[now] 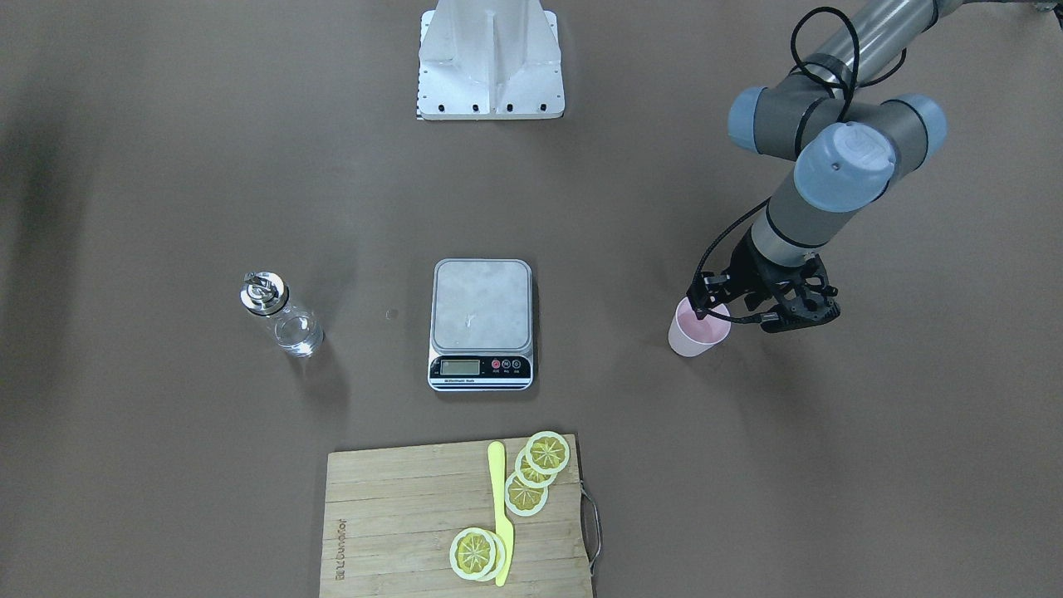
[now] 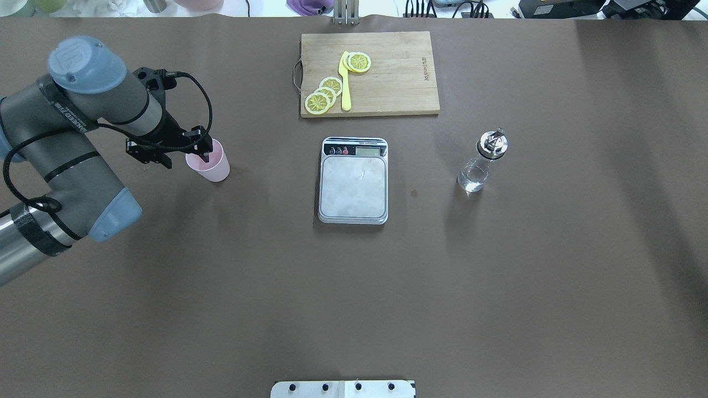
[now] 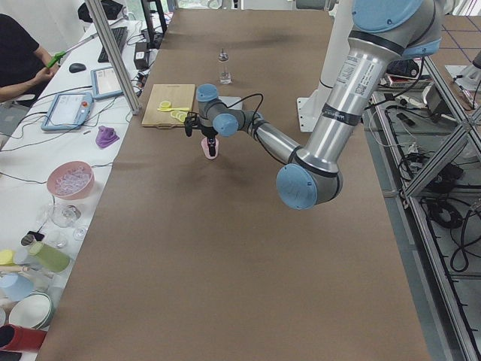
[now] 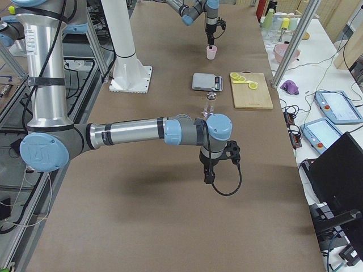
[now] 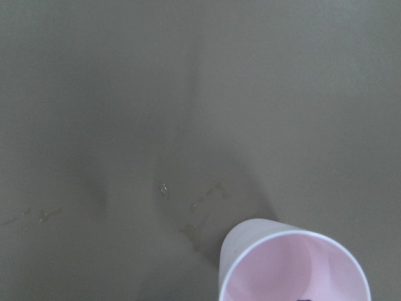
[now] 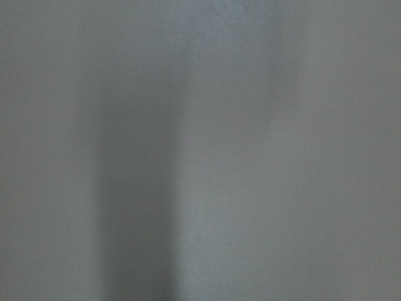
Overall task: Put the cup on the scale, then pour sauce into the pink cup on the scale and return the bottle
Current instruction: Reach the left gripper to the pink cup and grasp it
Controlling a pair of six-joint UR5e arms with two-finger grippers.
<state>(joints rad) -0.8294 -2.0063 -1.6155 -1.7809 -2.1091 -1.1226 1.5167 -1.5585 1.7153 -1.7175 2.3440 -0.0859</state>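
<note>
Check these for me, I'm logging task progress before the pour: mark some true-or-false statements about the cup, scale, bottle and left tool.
1. The cup stands on the scale. False: it stands on the table, apart from the scale.
2. The scale's platform is bare. True.
3. The bottle lies on its side. False: it stands upright.
4. The left tool is at the cup's rim. True.
5. Lemon slices lie on the cutting board. True.

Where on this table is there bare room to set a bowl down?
Bare table lies between cup and scale, between scale and bottle, and across the robot's side. The board's handle end is crowded with lemon slices and a knife.
</note>
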